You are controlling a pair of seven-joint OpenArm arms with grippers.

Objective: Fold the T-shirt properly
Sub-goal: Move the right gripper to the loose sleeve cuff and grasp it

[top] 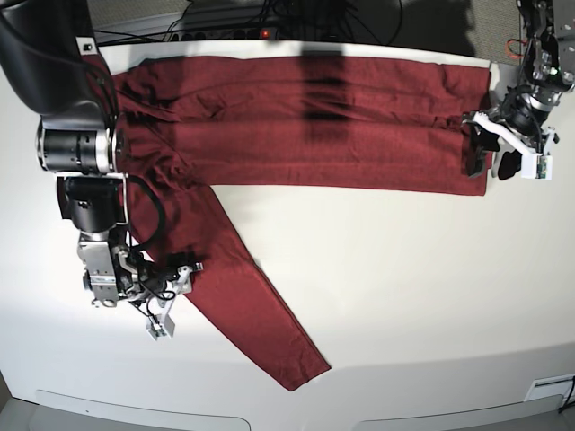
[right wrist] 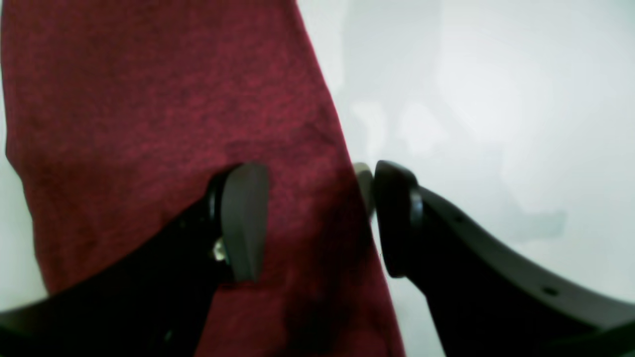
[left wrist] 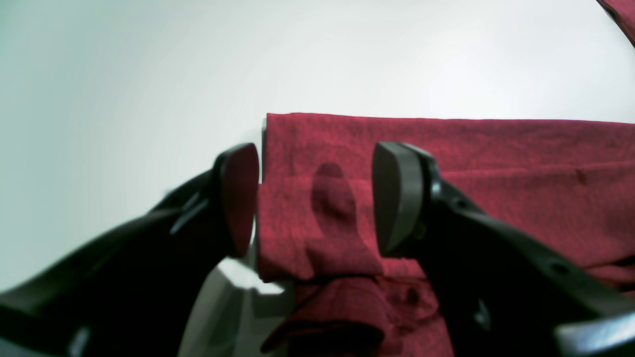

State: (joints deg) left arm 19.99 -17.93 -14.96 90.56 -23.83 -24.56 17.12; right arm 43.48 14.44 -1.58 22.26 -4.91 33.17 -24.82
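White table (top: 404,296), maroon T-shirt (top: 296,117) spread, cables (top: 269,22) behind, 2 grippers released, seemingly straddling edges.

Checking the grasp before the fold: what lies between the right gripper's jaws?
The edge of the dark red knit T-shirt, with a strip of bare white table beside it. The right gripper has its jaws open, straddling that edge. The right wrist view shows it.

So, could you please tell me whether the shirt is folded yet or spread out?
Partly folded: the T-shirt lies as a long band across the table, with one sleeve trailing out diagonally.
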